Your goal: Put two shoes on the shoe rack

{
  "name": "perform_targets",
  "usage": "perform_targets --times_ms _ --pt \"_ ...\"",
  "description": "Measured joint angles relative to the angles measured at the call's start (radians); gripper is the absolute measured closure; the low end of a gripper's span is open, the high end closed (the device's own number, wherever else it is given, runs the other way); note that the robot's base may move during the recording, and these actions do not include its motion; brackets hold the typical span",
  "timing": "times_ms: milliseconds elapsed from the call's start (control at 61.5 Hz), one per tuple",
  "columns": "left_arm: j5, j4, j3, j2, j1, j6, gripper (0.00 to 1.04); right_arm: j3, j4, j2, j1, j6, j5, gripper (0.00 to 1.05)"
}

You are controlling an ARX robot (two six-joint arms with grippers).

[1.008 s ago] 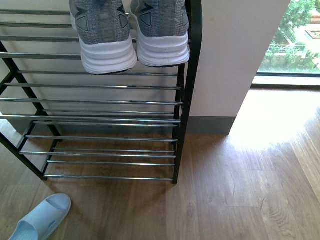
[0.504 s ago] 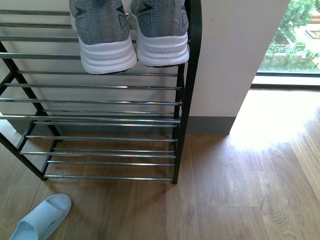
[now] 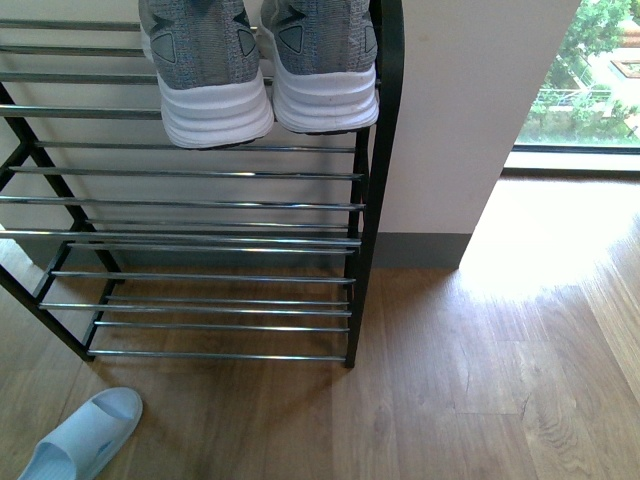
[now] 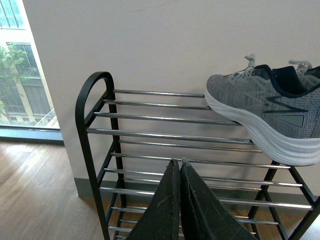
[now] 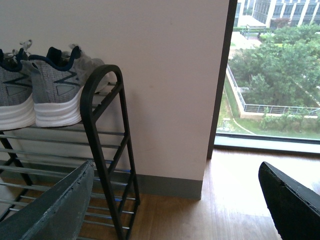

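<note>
A pair of grey knit lace-up sneakers with navy lining and thick white soles sits on an upper tier of the tall shoe rack, a black metal frame carrying rows of shiny chrome rods. In the front view their heels hang out over the front rod. One sneaker stands nearer the rack's middle, and the other sneaker is just beside the rounded black end post. The two shoes touch or nearly touch along their soles. The tiers below them hold nothing. On the brown wooden floor, in front of the rack's lowest tier and off to the side, lies a pale blue slide slipper, apart from the frame.

Neither arm shows in the front view. The left wrist view shows the left gripper held up in front of the rack, pointing toward its middle tiers. Its two dark fingers are pressed together with nothing between them. One sneaker lies off to one side of it, on the chrome rods, well clear of the fingertips.

The right wrist view shows the right gripper raised beside the rack's end frame, aimed at the pale wall and the window. Its jaws are spread wide and hold nothing. The sneakers rest on the rack away from its fingers.
</note>
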Motion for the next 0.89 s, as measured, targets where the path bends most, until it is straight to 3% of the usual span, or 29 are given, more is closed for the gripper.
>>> perform_targets --times_ms 146,537,894 --pt "0.0 -0.173 0.0 -0.144 0.0 0.0 1.03 0.0 0.0 0.0 0.0 0.0 0.0 0.09" --pt "0.0 -0.186 0.0 -0.169 0.0 0.0 1.03 0.0 0.0 0.0 0.0 0.0 0.0 0.09" --pt "0.001 -0.186 0.0 -0.169 0.0 0.001 0.39 0.0 0.0 0.0 0.0 0.0 0.003 0.09"
